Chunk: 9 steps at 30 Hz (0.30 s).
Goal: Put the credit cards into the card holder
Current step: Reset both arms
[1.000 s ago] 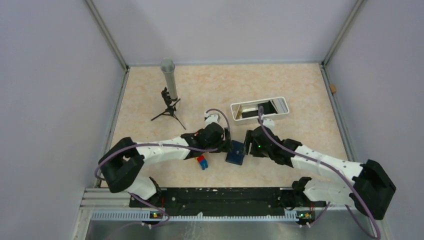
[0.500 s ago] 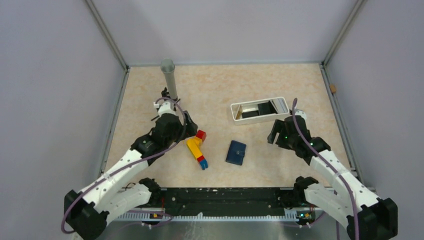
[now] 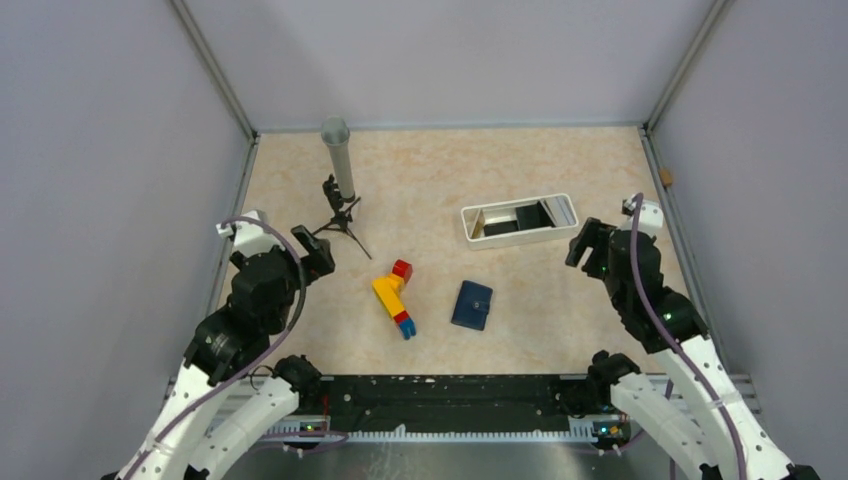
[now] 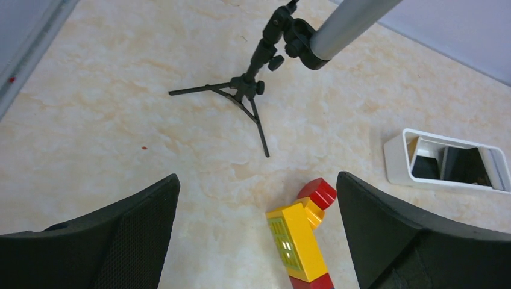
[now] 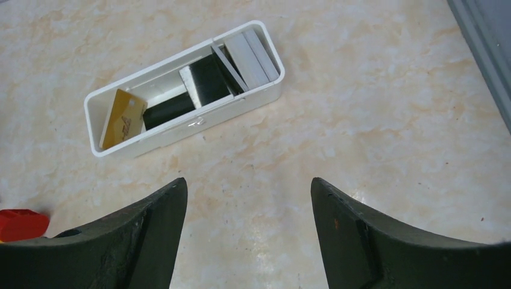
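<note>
The card holder (image 3: 472, 305) lies shut and flat on the table (image 3: 440, 170), near its front edge. Its long axis runs roughly front to back, with the far end tipped slightly to the right. It sits just right of the toy bricks (image 3: 395, 298) and in front of the white tray (image 3: 519, 237), touching neither.

Both credit cards are in that tray, whose long axis runs left to right. The yellow-gold card (image 5: 123, 119) leans on edge at the left end. The greyish card (image 5: 253, 53) leans at the right end, with dark pieces between them.

The left gripper (image 3: 312, 250) hangs well to the left of the card holder, beyond the bricks and close to the small black tripod (image 3: 338, 222) that carries a grey tube (image 3: 338, 160). Its fingers (image 4: 120, 235) are spread wide and hold nothing.

The right gripper (image 3: 585, 243) hangs to the right of the card holder and just off the tray's right end. Its fingers (image 5: 398, 241) are also spread apart and empty, with the tray ahead of them in the wrist view.
</note>
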Tool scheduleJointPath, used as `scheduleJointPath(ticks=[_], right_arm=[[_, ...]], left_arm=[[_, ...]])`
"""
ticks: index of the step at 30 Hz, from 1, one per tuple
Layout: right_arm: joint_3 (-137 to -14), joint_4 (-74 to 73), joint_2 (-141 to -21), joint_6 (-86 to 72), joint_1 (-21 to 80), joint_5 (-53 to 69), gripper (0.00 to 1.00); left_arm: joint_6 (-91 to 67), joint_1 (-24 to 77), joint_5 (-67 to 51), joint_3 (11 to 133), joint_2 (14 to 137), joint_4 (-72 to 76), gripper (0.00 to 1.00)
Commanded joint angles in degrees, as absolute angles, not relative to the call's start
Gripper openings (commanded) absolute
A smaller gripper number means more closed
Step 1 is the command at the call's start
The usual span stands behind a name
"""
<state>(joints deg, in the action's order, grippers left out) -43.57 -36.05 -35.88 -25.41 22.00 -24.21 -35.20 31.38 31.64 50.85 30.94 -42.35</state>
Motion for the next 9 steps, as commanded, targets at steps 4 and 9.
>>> scheduleJointPath(ticks=[4,9], right_arm=[[-41.9,-32.7,-30.3,-21.2,21.8,-26.4,0.74],[-41.4,-32.2,-29.7,-21.0,21.7,-26.0,0.74]], left_arm=[[-29.3,31.2,37.2,47.8,27.9,-43.4,0.99],[-28.0,31.2,38.0,47.8,28.8,-43.2,0.99]])
